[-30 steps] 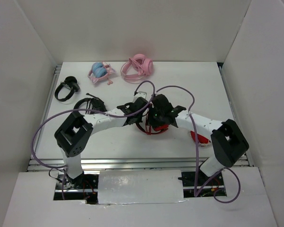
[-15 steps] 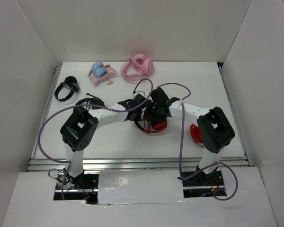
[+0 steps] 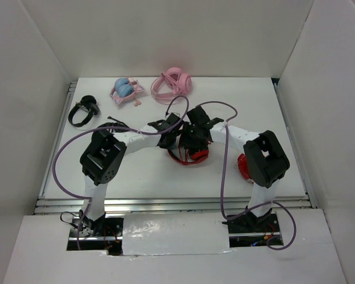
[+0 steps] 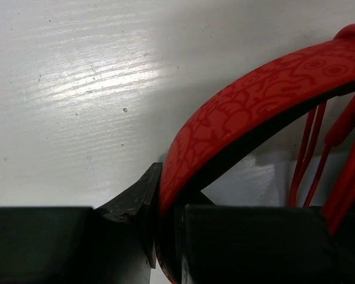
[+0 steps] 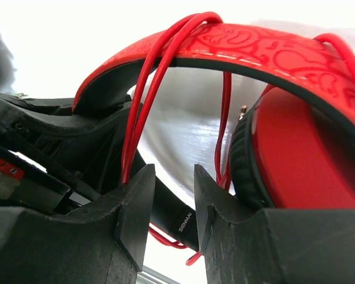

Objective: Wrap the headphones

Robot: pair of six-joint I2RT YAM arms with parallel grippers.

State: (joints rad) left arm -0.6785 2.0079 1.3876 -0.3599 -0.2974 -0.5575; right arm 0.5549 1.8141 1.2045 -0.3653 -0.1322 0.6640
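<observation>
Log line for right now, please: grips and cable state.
step: wrap headphones | left gripper: shut on headband | right gripper: jaws apart, grip unclear | cable: looped over headband

The headphones [image 5: 296, 136] are red, the headband [image 4: 254, 89] embossed with a tone-on-tone doodle pattern over black lining, with black ear cushions [image 5: 244, 160] and a red cable [image 5: 143, 100]. The fingers [image 5: 136, 207] are black, the surface [image 3: 254, 106] white. At the far edge lie pink headphones [image 3: 173, 83], a pink-and-blue pair [image 3: 125, 90] and, far left, black headphones [image 3: 83, 110].
</observation>
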